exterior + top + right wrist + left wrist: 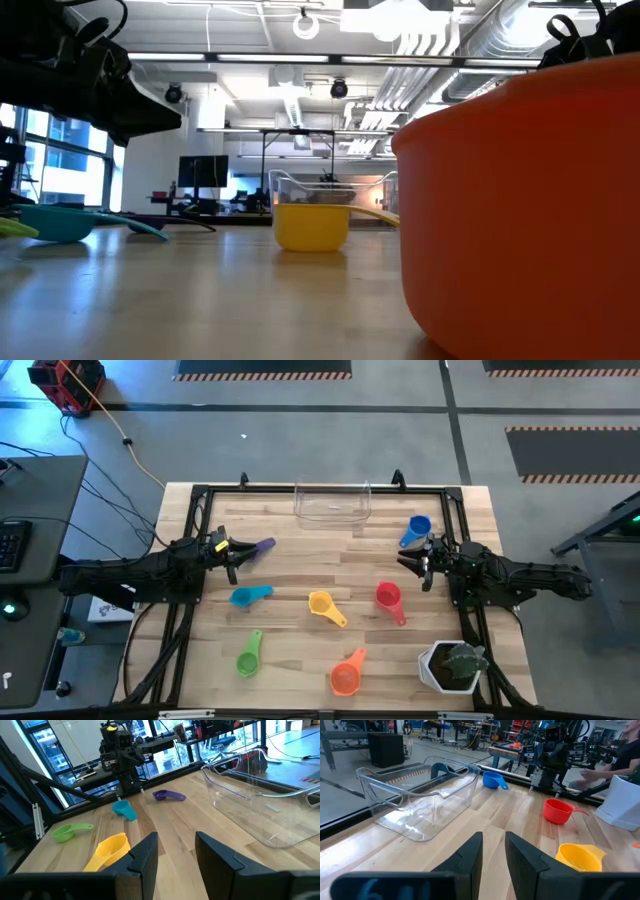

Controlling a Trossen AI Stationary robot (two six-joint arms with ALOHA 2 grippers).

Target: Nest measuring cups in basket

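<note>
Seven measuring cups lie loose on the wooden table: purple (262, 546), blue (417, 530), light blue (249, 596), yellow (325, 606), red (389, 598), green (248, 657) and orange (346, 675). The clear basket (332, 503) stands empty at the far edge, in the middle. My left gripper (494, 840) hovers level at the table's left side, just beside the purple cup, open with nothing between its fingers. My right gripper (176, 840) hovers level at the right side, near the blue cup, open and empty too.
A white pot with a green plant (452, 667) stands at the near right corner. Black frame rails (200, 500) run along the table's left, right and far edges. A person's arm (592, 772) shows beyond the table's right side.
</note>
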